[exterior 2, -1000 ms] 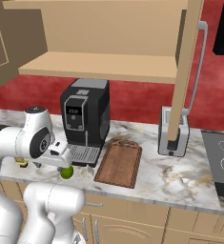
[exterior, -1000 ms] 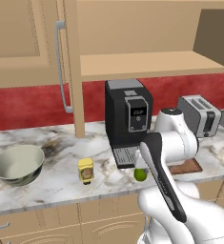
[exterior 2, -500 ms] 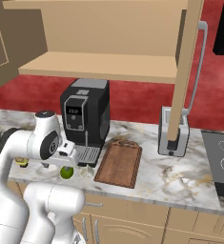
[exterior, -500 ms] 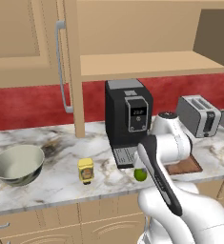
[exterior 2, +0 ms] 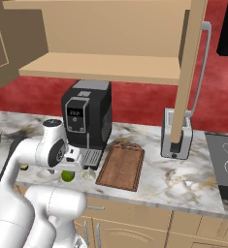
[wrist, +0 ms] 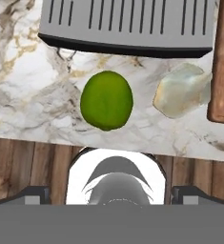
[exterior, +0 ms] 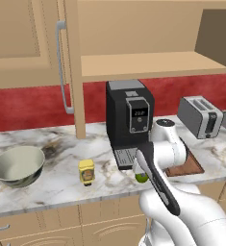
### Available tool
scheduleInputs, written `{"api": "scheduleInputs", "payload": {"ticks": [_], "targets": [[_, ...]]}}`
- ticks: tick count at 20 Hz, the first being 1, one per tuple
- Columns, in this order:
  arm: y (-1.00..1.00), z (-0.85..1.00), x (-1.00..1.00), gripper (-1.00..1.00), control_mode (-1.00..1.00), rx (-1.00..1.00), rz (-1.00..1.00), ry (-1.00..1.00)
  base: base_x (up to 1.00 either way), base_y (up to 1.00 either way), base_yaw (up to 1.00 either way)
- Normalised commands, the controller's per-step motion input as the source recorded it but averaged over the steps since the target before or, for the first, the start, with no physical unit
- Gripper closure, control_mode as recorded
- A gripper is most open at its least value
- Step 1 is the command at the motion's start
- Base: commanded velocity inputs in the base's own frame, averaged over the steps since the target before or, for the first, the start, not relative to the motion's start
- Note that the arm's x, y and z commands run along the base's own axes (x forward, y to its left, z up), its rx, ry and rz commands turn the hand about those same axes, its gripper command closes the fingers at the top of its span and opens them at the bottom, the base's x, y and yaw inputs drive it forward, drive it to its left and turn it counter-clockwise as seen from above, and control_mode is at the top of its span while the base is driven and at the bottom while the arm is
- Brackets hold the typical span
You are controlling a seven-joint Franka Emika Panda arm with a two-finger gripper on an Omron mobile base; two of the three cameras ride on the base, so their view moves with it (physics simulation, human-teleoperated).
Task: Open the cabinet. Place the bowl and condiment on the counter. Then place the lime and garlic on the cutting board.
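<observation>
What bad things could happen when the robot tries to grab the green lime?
The lime is round and sits near the counter edge, so a nudge from the open gripper might roll it off. The garlic lies right beside it and could get bumped or grabbed instead. The coffee machine's tray is close behind, leaving little room.

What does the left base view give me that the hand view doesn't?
Left base view alone: the bowl and yellow bottle standing on the counter, the open cabinet and a toaster. Hand view alone: the garlic lying beside the lime. Both: lime, coffee machine tray, cutting board.
</observation>
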Motion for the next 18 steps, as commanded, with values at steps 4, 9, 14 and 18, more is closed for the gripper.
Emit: {"api": "scheduleInputs", "payload": {"ticks": [4,9,14,18], "targets": [[0.00,-0.24,0.29,-1.00,-1.00,0.00,0.06,-0.03,0.00,0.00,0.00],[0.00,-0.29,0.18,-1.00,-1.00,0.00,0.06,-0.04,0.00,0.00,0.00],[0.00,-0.28,0.16,-1.00,-1.00,0.00,0.04,-0.02,0.00,0.00,0.00],[0.00,-0.36,0.02,-1.00,-1.00,0.00,0.04,0.00,0.00,0.00,0.00]]}}
